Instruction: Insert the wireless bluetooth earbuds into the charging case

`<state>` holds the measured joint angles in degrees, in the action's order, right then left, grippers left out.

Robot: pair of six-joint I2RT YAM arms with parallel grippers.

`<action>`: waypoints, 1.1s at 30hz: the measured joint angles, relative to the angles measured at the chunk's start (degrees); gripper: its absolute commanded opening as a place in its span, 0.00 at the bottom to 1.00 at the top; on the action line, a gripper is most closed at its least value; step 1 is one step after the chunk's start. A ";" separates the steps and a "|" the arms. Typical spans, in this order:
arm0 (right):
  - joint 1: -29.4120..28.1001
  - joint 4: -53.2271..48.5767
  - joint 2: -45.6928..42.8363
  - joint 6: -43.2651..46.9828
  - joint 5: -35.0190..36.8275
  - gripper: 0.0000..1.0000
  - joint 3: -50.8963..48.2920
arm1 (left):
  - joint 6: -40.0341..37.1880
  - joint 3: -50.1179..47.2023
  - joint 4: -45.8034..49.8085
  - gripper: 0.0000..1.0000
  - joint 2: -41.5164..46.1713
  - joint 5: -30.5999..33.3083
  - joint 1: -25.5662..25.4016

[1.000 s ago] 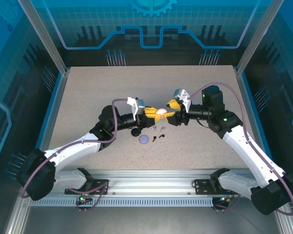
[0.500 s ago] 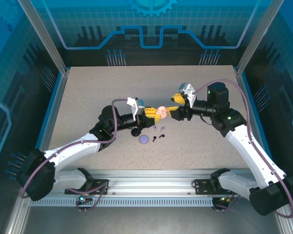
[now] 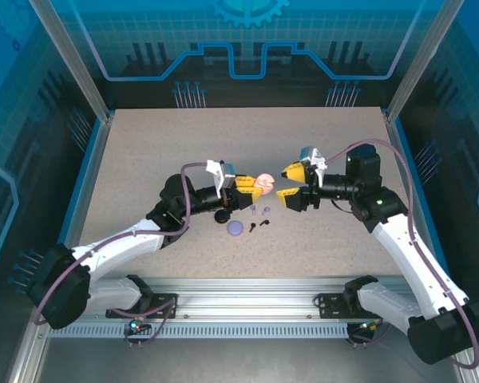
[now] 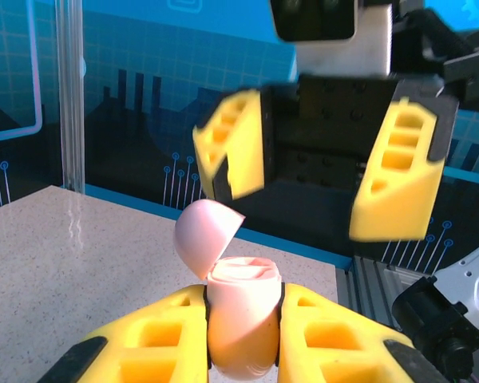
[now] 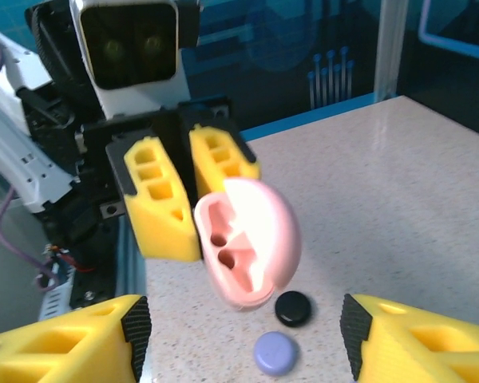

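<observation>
Earbuds (image 3: 255, 211): lay loose on bench (image 3: 144, 159), none seated yet. Pink case (image 4: 239, 307) clamped in left gripper (image 3: 247, 185), lid open, held off bench. Right gripper (image 3: 290, 183) jaws apart, empty, just beside case. Step judged: case opened and presented. Next: called for right gripper level back to pink case, closing at it.

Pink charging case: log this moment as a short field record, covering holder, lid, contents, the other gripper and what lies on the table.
held by: left gripper, shut on the pink charging case, lifted off the table
lid: hinged open
contents: two sockets show, both look empty
right gripper: open, facing the case, not touching it
on table: black case, lavender case, lavender earbuds, black earbuds
task state: no earbud inserted yet
</observation>
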<state>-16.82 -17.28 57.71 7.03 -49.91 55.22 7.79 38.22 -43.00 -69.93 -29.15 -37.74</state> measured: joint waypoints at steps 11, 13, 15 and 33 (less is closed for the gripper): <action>-2.21 4.24 3.21 -1.07 -4.83 0.57 -2.27 | 1.53 -0.04 -1.49 0.20 0.42 -0.02 -0.04; -2.78 4.70 4.22 -1.05 -5.05 0.54 -2.23 | 1.84 -0.04 -1.51 0.20 0.42 -0.02 -0.04; -3.32 4.94 4.96 -1.09 -5.18 0.50 -2.19 | 2.36 -0.04 -1.51 0.20 0.42 -0.02 -0.04; -4.31 8.52 6.29 -3.23 -5.88 0.31 -1.44 | 2.80 -0.02 -2.89 0.20 0.42 -0.50 -0.42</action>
<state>-21.12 -8.75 64.01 3.79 -55.79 53.78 10.59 38.20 -45.89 -69.52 -29.65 -38.15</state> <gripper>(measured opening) 0.325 0.203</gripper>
